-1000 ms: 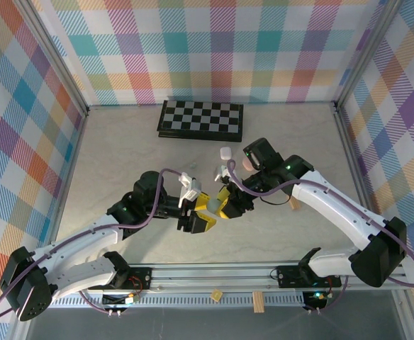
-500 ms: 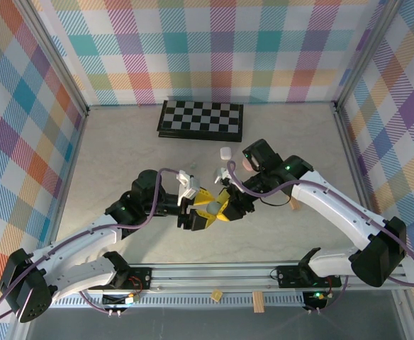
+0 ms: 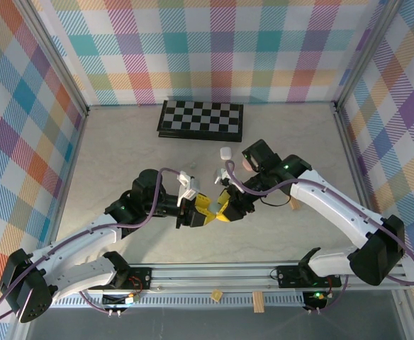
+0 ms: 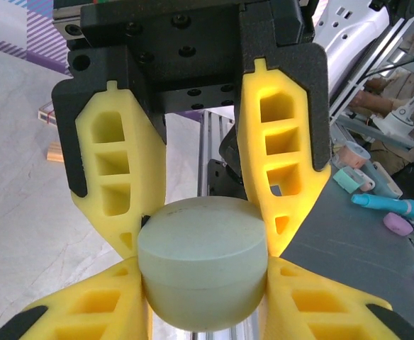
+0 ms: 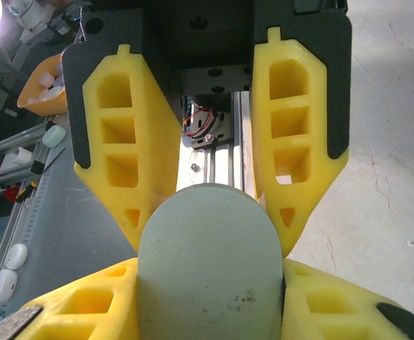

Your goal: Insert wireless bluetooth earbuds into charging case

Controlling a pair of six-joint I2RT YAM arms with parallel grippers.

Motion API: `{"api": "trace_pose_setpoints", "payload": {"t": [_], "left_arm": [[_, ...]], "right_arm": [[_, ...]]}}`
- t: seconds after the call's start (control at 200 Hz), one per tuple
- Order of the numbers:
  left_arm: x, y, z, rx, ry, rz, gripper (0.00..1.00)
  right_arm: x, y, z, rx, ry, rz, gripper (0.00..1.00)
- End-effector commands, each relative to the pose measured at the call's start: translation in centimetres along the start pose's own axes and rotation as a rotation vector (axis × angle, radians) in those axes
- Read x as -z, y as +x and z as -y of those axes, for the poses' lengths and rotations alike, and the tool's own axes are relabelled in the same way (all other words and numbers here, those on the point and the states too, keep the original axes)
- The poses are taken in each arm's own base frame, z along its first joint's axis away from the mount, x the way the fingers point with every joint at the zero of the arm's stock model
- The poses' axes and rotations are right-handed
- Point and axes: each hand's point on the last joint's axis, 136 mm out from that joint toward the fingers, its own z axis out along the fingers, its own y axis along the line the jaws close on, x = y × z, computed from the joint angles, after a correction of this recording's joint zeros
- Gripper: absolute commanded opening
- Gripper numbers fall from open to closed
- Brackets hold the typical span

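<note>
Left gripper [image 3: 205,211] and right gripper [image 3: 222,210] meet tip to tip, both clamped on one pale green charging case [image 4: 201,262] between their fingers.

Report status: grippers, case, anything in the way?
Left gripper, right gripper: both clamped on pale green case from opposite sides. Case closed. Chessboard at the back, well apart.
</note>
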Motion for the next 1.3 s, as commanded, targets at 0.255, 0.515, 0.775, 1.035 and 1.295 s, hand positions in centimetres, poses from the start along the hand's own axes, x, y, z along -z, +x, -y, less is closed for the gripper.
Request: {"api": "trace_pose_setpoints", "payload": {"t": [0.255,0.515,0.775,1.035,1.295], "left_arm": [[0.7,-2.5,0.7,-0.1,-0.001,0.067,0.3],[1.3,-3.1,0.3,-0.165,-0.041,0.136,0.31],[2.0,-4.5,-0.7,-0.273,-0.128,0.283,0.31],[2.4,-5.4,0.1,-0.373,-0.11,0.372,0.33],[2.4,-5.0,0.6,-0.44,-0.079,0.407,0.33]], "right_arm": [[0.8,-1.3,-0.3,0.004,0.02,0.054,0.56],[3.4,-2.7,-0.1,0.036,0.098,0.176,0.77],[5.0,-4.7,0.4,0.197,0.241,0.323,0.93],[5.4,-4.8,1.3,0.302,0.33,0.383,0.96],[5.9,-6.0,2.3,0.31,0.383,0.424,0.96]]}}
